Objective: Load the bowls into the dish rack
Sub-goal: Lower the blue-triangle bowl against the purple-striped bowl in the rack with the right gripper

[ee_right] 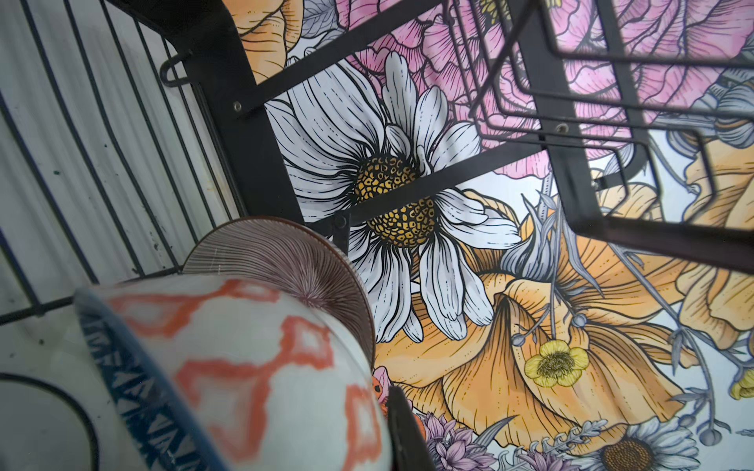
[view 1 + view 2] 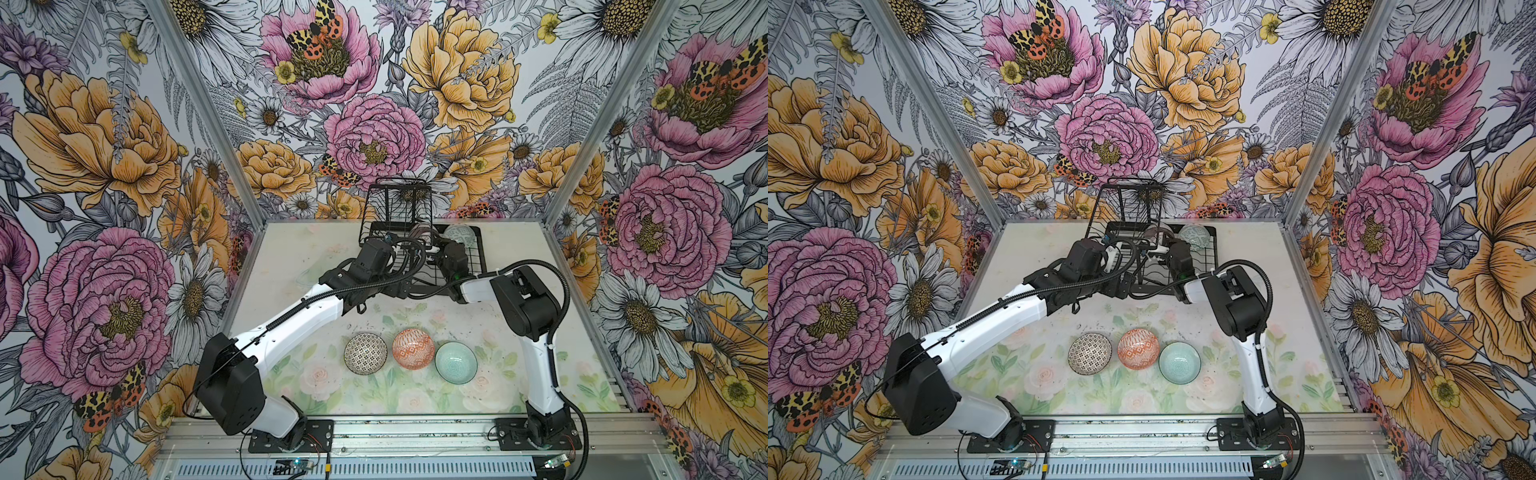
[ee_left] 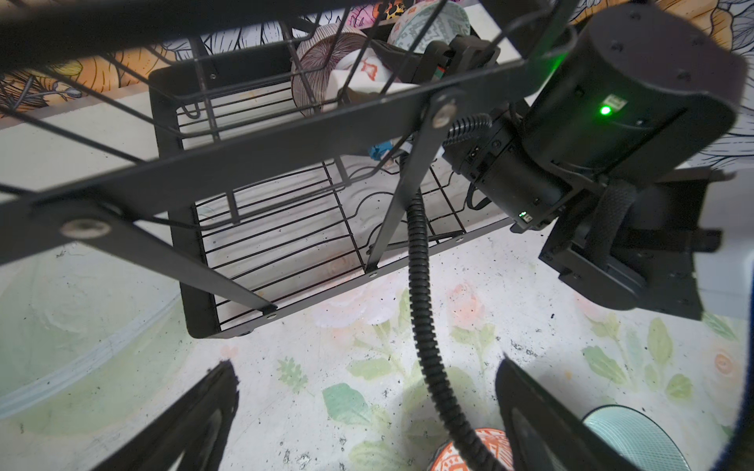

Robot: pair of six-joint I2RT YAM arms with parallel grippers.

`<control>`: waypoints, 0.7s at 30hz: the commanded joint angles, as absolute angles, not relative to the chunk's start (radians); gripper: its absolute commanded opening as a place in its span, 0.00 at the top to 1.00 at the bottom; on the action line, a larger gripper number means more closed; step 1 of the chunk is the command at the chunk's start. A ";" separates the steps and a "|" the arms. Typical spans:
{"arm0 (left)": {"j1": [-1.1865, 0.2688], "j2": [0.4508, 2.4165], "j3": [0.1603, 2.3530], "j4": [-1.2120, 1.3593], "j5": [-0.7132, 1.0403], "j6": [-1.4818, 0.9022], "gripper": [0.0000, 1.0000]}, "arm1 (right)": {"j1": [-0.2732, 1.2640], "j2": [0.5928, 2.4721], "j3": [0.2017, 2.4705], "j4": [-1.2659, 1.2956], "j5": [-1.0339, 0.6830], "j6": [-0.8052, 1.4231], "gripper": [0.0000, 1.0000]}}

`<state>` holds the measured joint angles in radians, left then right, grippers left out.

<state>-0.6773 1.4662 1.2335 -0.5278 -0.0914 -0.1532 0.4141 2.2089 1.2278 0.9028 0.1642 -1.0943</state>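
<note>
Nearest, on the pale floral tabletop, three bowls are set upright in a row, just beside one another. A black-and-white dotted bowl is placed on the left, an orange-diamond bowl in the middle and a pale teal bowl with fine rings inside on the right.

Beyond them, the left gripper is seen in the left wrist view with its fingers spread wide and nothing between them, above the table at the near-left side of the dish rack.

Farther on, inside the rack's base tray, the right gripper is clamped on the rim of the blue-triangled bowl. The bowl is white outside with orange marks and is banded with blue triangles inside the rim. It is held tilted just beside the pink-lined bowl, which is stood on edge among the tray's wires; whether the two touch cannot be told.

At the tray's far right, the grey-green bowl is likewise stood on edge. The raised basket tier is seen at the rack's far left.
</note>
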 commanded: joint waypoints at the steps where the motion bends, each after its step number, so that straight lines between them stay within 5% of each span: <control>1: -0.670 1.471 1.229 -0.509 -0.071 -0.150 0.01 | 0.433 2.221 1.254 0.964 0.163 -1.104 1.00; 21: -0.666 1.459 1.193 -0.488 -0.072 -0.160 0.01 | 0.439 2.231 1.249 0.773 0.098 -1.080 1.00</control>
<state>-0.6762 1.4662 1.2045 -0.5190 -0.0914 -0.1539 0.4213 2.2097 1.2278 0.8326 0.0994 -1.0901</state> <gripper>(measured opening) 0.987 0.161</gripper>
